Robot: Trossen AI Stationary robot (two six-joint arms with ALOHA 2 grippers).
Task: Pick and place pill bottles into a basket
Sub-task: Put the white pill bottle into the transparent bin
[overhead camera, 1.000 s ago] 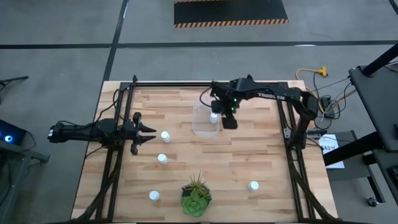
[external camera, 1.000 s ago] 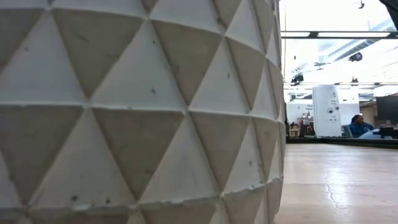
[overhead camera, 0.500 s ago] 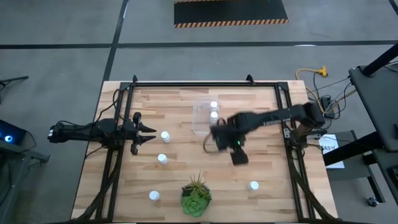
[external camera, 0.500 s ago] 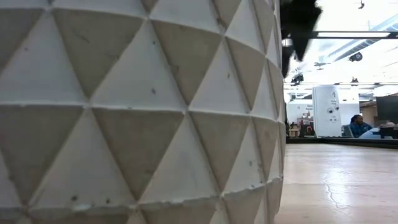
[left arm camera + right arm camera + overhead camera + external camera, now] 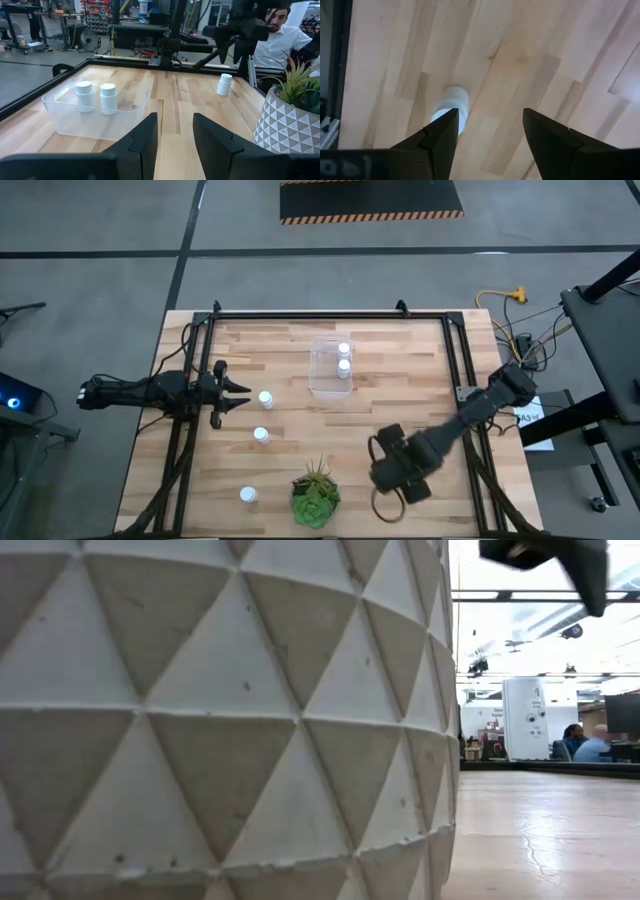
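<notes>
Green spiky plant point(image 5: 316, 490) in white triangle-faceted pot point(image 5: 220, 720) sits at near table edge. Wooden plank table point(image 5: 300, 340), black frame rails. Yellow cable point(image 5: 500, 298) off far right corner. Two seated people point(image 5: 585, 743) in background.

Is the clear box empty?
No. Two white bottles stand upright inside the clear box, side by side, caps up.

My right gripper point(image 5: 402, 477) hangs over open desk point(image 5: 440, 395); the plant point(image 5: 316, 495) stands near it. Bare boards lie between it and the basket point(image 5: 331, 370).
</notes>
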